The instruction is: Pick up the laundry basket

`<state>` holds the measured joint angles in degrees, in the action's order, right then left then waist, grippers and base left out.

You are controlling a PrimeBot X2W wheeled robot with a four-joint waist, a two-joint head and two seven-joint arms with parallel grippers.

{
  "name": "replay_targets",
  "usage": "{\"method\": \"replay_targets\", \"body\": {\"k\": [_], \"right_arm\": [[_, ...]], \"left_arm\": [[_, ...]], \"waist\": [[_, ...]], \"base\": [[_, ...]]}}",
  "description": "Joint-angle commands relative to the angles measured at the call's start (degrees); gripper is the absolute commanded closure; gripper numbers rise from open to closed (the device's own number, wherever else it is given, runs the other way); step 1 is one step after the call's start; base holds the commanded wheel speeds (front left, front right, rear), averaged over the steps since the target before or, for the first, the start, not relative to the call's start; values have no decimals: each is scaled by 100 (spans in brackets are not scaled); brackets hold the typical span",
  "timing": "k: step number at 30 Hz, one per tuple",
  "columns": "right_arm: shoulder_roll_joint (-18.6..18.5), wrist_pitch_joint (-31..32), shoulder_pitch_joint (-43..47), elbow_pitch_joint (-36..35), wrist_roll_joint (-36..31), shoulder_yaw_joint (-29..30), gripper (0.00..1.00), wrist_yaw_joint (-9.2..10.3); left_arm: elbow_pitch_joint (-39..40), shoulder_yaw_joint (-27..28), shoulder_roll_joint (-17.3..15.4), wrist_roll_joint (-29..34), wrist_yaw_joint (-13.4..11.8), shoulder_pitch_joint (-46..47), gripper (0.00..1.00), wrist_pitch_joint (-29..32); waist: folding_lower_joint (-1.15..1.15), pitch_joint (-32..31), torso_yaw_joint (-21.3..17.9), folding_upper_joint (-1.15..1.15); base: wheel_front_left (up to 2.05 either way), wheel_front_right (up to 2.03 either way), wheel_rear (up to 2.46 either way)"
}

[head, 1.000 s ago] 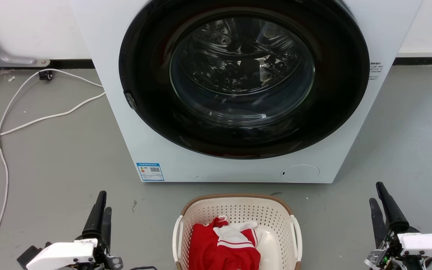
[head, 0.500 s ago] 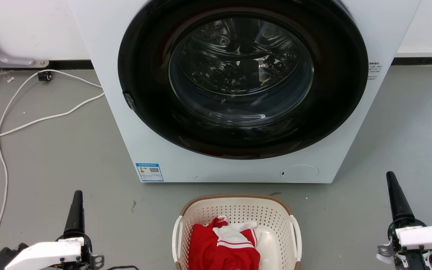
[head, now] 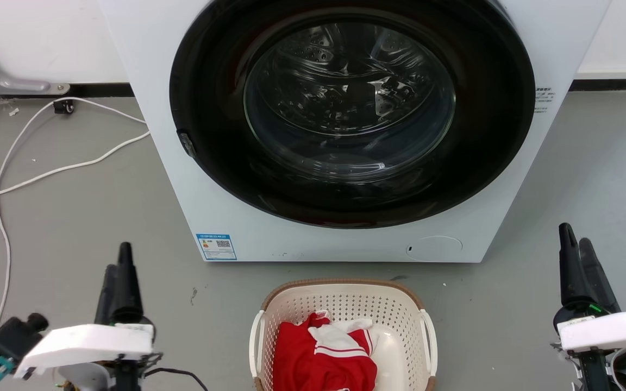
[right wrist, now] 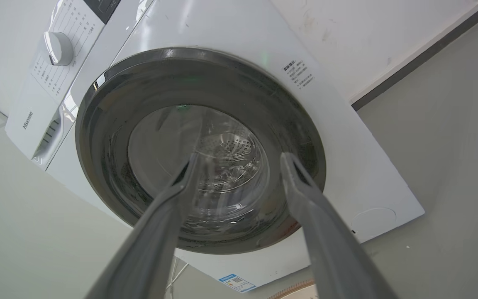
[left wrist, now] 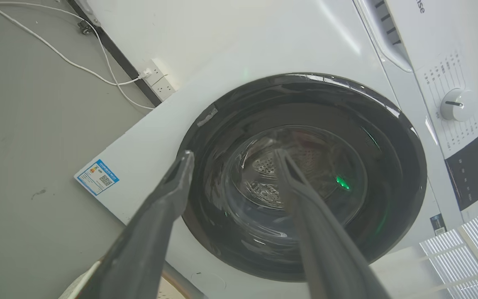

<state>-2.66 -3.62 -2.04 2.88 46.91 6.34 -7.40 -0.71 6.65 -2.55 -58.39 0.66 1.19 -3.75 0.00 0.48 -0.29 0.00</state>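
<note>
The laundry basket [head: 345, 303], cream-white and perforated with a brown rim and white side handles, stands on the grey floor at the bottom centre of the head view. A red and white garment [head: 324, 355] lies inside it. My left gripper [head: 119, 259] is well to the basket's left and my right gripper [head: 574, 234] well to its right, both pointing toward the machine and touching nothing. The left gripper [left wrist: 234, 154] is open in its wrist view, fingers spread with nothing between them. The right gripper [right wrist: 241, 158] is open the same way. A strip of the basket's rim [right wrist: 297, 288] shows at that view's bottom.
A white front-loading washing machine [head: 193, 179] with a dark round door [head: 351, 108] stands just beyond the basket. White cables [head: 47, 174] trail over the floor at the left, running to a power strip [left wrist: 160, 79] by the wall.
Both grippers first swung outward from the basket, then moved forward and higher in the head view. The basket and garment have not moved.
</note>
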Motion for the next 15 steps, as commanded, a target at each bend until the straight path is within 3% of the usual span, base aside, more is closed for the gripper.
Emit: {"method": "replay_targets", "body": {"k": [1,7,15], "right_arm": [[-23,-79,-52,-193,-313,-10,0,-11],[-24,-171,-34,-381,-939,-75,0,-11],[-25,-313,51,-536,-1760,-188,0,-12]], "left_arm": [[219,-151,-23,379,-109,-30,0,-66],[357,-487,-25,852,-250,-112,0,-160],[536,-718,-27,1831,-145,-138,0,-297]], "waist": [[0,7,-4,0],[0,21,-18,0],[0,36,-46,0]], "base": [[0,0,0],[0,0,0],[0,0,0]]}}
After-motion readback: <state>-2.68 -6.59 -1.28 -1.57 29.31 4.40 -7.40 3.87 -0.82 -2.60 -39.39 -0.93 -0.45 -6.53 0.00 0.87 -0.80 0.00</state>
